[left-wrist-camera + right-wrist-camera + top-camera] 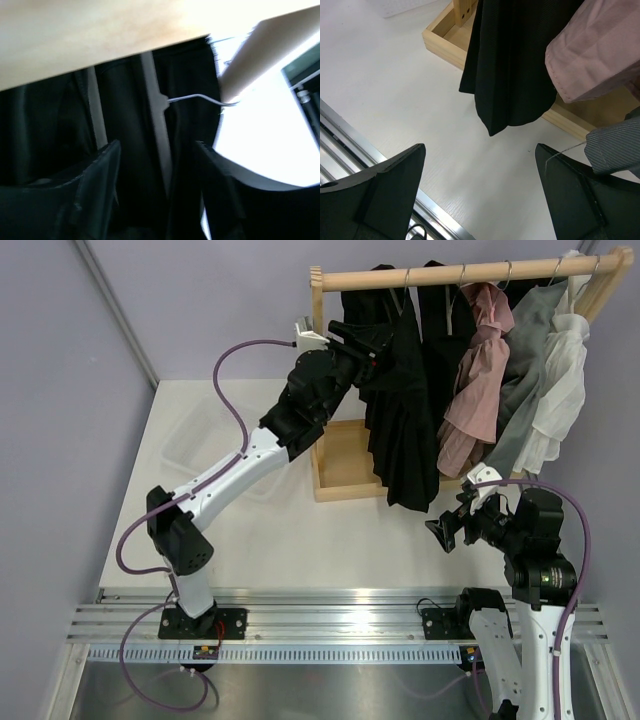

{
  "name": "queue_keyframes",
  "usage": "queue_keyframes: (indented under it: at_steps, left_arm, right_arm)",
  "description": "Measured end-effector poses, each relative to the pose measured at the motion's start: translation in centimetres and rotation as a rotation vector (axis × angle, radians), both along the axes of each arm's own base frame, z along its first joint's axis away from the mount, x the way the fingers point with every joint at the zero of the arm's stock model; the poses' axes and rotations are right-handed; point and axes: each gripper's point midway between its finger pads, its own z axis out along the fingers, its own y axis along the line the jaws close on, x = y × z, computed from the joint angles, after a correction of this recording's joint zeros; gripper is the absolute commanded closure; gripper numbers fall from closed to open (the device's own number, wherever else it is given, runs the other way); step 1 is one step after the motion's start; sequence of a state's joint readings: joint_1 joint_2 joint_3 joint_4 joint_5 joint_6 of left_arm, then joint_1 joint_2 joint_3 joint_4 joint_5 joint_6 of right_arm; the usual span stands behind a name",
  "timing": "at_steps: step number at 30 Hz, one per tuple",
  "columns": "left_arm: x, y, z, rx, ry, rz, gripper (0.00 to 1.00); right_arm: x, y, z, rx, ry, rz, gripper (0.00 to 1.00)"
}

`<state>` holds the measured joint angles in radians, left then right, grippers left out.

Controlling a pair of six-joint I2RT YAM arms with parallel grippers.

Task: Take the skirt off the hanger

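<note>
The black skirt (400,430) hangs in flared folds from the left end of the wooden rod (450,275). My left gripper (377,348) is raised to the skirt's top. In the left wrist view it (157,145) is open, with a dark finger on each side of a slim grey hanger arm (160,125). The thin metal hook (200,97) reaches toward the rod (100,35). Black cloth fills the space behind. My right gripper (447,530) is open and empty, low near the skirt's hem (510,75). In its own view it (480,165) hangs over bare table.
A longer black V-neck garment (445,330), then pink (480,370), grey (530,350) and white (565,390) clothes hang to the right. The rack has a wooden post (317,330) and base tray (345,465). A clear bin (190,450) sits left. A metal rail (330,615) lines the near edge.
</note>
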<state>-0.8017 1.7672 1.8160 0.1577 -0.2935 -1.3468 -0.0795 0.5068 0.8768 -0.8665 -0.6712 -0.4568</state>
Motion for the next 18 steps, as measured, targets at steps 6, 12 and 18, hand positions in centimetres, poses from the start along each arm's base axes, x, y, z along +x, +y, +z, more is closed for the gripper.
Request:
queue_keyframes:
  at_steps: [6, 12, 18]
  left_arm:
    - [1.5, -1.7, -0.1, 0.026, 0.008, -0.008, 0.44]
    - [2.5, -2.3, 0.1, 0.031, 0.016, -0.006, 0.4]
    - [2.3, -3.0, 0.0, 0.042, 0.009, -0.032, 0.35]
  right_arm:
    - [-0.1, 0.0, 0.1, -0.001, -0.009, -0.001, 0.01]
    - [-0.3, 0.0, 0.3, -0.003, -0.021, -0.003, 0.01]
    - [-0.3, -0.1, 0.3, -0.005, -0.023, -0.007, 0.01]
